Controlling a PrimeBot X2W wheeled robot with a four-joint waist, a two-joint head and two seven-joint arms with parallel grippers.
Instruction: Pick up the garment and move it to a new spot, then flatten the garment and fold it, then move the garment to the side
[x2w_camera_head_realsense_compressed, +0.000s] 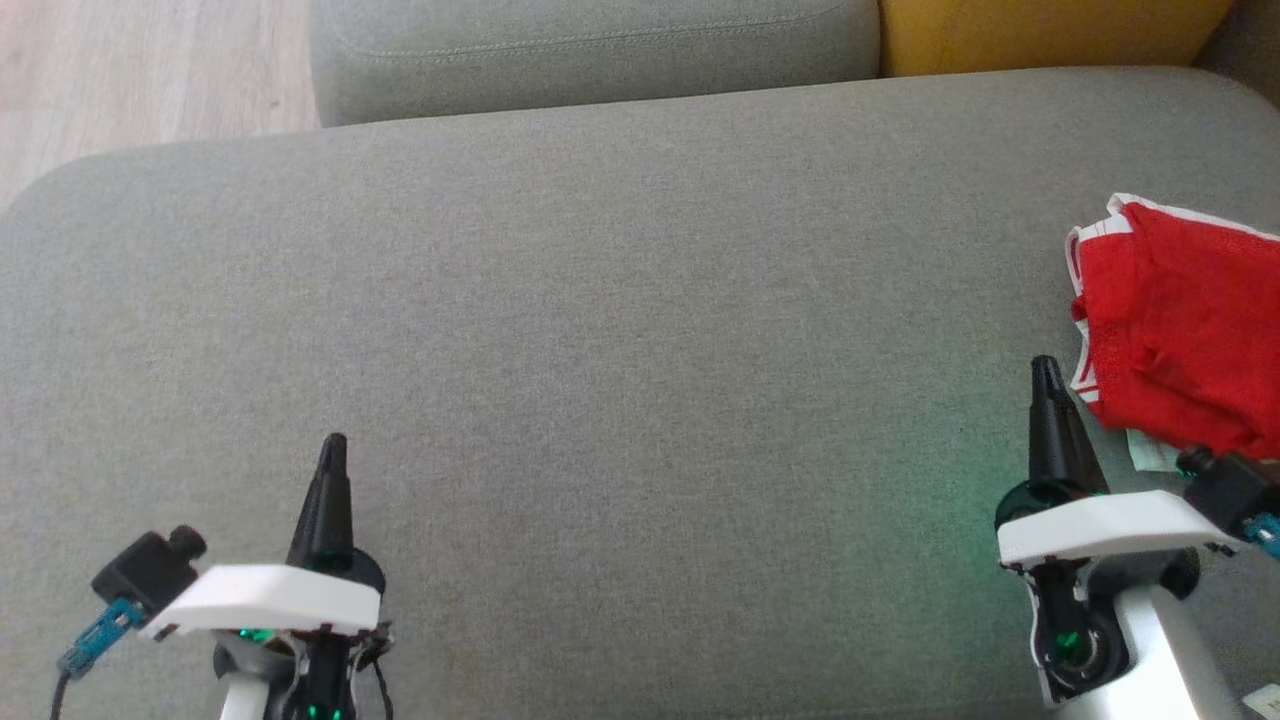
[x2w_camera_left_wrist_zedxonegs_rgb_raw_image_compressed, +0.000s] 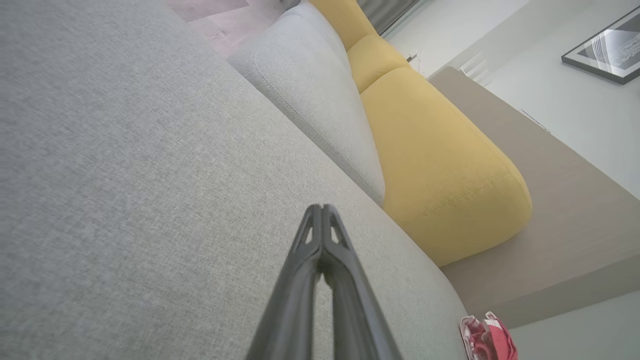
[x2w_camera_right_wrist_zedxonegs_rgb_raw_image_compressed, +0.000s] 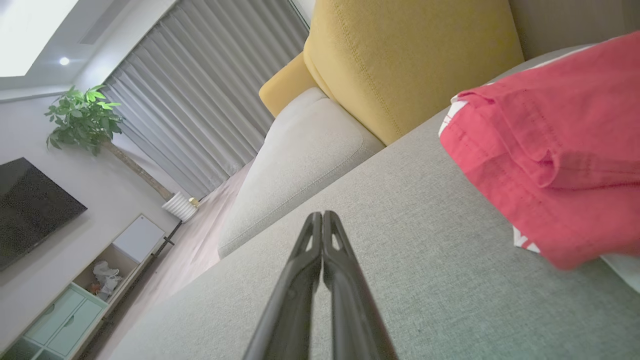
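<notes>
Head view: the red garment (x2w_camera_head_realsense_compressed: 1180, 330) sits folded at the far right edge of the grey sofa seat (x2w_camera_head_realsense_compressed: 600, 300), just beside the right claw (x2w_camera_head_realsense_compressed: 1045, 368). The left claw (x2w_camera_head_realsense_compressed: 333, 445) is well apart from it, down at lower left. Both claws are pinched fully shut with nothing in them.

Left wrist view: mostly bare seat, a yellow cushion (x2w_camera_left_wrist_zedxonegs_rgb_raw_image_compressed: 440, 165) behind, and the garment as a small red lump far off.

Right wrist view: garment close up. It's thin and floppy with white trim, probably very light. I'd pinch a hem or raised fold, because it'll slump. The seat weave looks grippy, so lift it rather than drag. Behind it are grey curtains (x2w_camera_right_wrist_zedxonegs_rgb_raw_image_compressed: 200, 100), a potted plant (x2w_camera_right_wrist_zedxonegs_rgb_raw_image_compressed: 82, 117) and a dark TV (x2w_camera_right_wrist_zedxonegs_rgb_raw_image_compressed: 30, 210).
</notes>
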